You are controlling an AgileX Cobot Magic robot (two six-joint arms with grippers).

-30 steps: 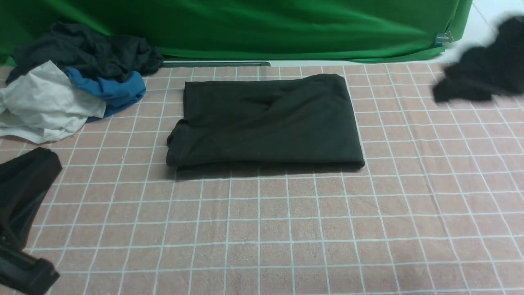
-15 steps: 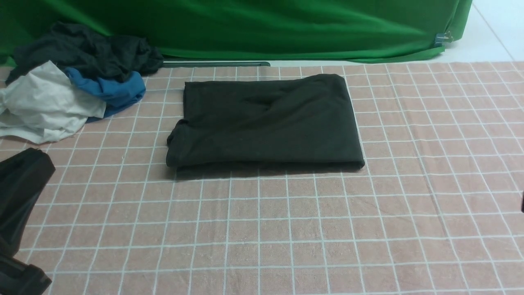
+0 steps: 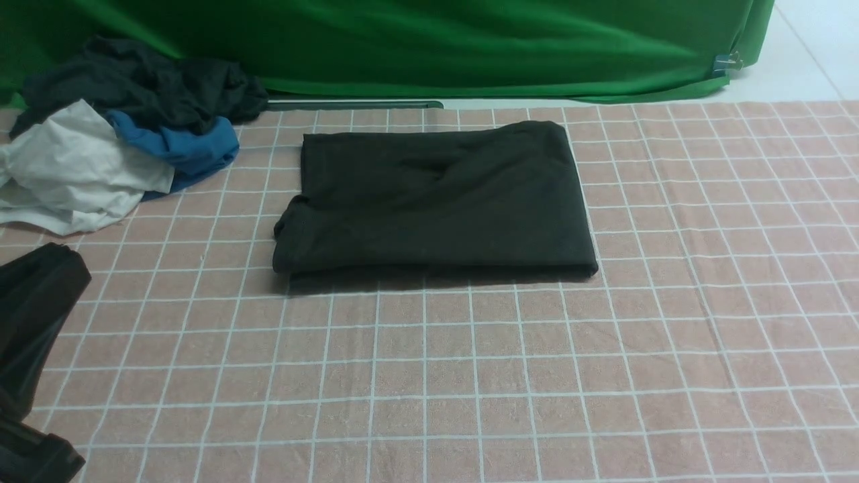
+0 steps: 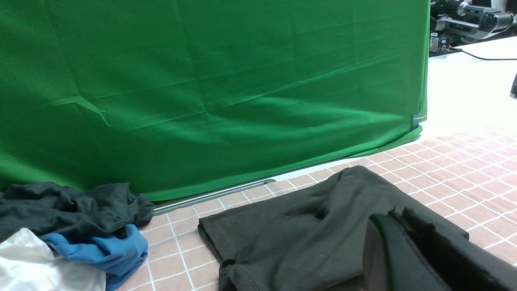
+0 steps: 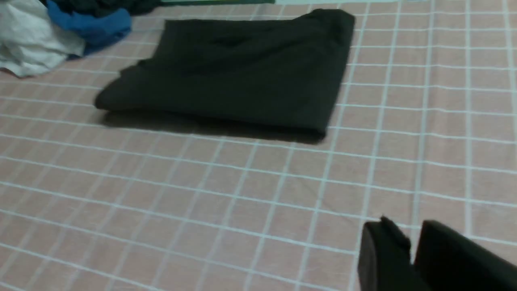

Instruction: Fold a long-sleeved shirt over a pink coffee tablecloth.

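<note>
Shirt, black and long-sleeved, in a flat folded bundle ahead of the left gripper and off to its right; lies well apart from the right gripper too, farther out than its fingertips. Roughly rectangular, with a soft slanting crease across the top layer, a rumpled bulge on the side nearer the left gripper, and a darker lower layer just peeking out along the near edge. At the left gripper, fingers closed together, with nothing in hold; at the right gripper, fingers slightly parted with a narrow gap between the tips, likewise empty. Beneath the shirt and around it, reaching out past both grippers, a pink coffee tablecloth with a grid of thin white lines. Straight out beyond the left gripper, a heap of loose laundry: a charcoal garment at the far side, a blue cloth partly under it, and a white cloth nearest to that gripper. Farthest from both grippers, past the tablecloth's far edge, a green backdrop with a small clip near its right-hand end, and a pale surface beyond
</note>
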